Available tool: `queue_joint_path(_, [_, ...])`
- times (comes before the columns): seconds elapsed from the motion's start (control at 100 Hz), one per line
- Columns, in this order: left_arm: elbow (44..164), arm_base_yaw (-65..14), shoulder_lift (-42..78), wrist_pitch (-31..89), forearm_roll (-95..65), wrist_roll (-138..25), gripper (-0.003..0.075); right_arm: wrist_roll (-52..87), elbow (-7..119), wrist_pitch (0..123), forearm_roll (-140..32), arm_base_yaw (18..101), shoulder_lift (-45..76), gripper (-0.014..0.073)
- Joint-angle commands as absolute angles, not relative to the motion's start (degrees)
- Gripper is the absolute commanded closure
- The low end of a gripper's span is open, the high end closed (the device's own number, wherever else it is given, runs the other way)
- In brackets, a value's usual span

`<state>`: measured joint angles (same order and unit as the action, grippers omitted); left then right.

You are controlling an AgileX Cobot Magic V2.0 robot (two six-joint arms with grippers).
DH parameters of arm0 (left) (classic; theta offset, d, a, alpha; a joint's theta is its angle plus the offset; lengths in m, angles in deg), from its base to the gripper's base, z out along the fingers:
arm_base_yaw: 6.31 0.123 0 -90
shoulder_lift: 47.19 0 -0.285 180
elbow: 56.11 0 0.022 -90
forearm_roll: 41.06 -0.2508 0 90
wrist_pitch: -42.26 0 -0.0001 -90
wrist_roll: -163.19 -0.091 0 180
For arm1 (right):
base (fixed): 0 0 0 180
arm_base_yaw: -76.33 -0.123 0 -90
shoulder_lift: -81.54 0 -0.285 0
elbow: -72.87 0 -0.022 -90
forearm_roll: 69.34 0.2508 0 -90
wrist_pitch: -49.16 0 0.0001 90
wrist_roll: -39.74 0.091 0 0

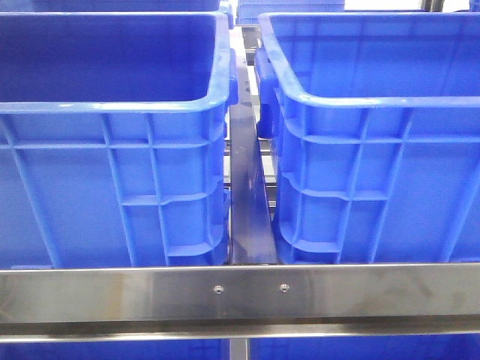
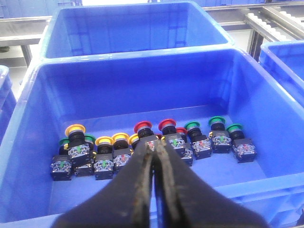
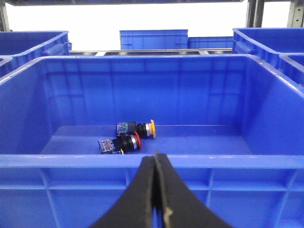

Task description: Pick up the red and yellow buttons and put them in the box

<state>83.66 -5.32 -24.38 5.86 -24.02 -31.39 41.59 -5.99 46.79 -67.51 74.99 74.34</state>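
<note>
Unlabelled blue crates (image 1: pixel 112 187), no legible writing

Probably a factory or warehouse sorting line: ribbed blue crates (image 1: pixel 112 150) on steel rails (image 1: pixel 240 292), roller conveyor (image 2: pixel 270 21) beyond.

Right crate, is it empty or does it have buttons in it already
Not empty. The right crate holds two buttons lying on their sides: a yellow one and a red one.

Crates (image 1: pixel 112 187) glossy blue plastic; rail (image 1: pixel 240 294) brushed metal.
</note>
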Motion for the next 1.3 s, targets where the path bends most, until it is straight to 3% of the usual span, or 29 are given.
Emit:
queue_joint_path(0.0, [85.08, -5.23, -23.56, 10.57, -22.82, -30.79, 0.0739, 41.63, -5.93, 41.93, -68.02, 74.89, 75.57, 0.0662])
queue_joint_path(0.83, [85.08, -5.23, -23.56, 10.7, -22.82, -30.79, 0.0739, 41.63, -5.93, 41.93, -68.02, 74.89, 75.57, 0.0662])
queue_joint_path(0.98, [82.52, -6.31, -24.08, 18.0, -22.92, -30.79, 0.0739, 41.63, -5.93, 41.93, -68.02, 74.89, 75.57, 0.0662])
queue_joint_path(1.29, [66.06, -7.02, -32.67, 30.7, -31.79, -25.22, 0.0739, 41.63, -5.93, 41.93, -68.02, 74.89, 75.57, 0.0662])
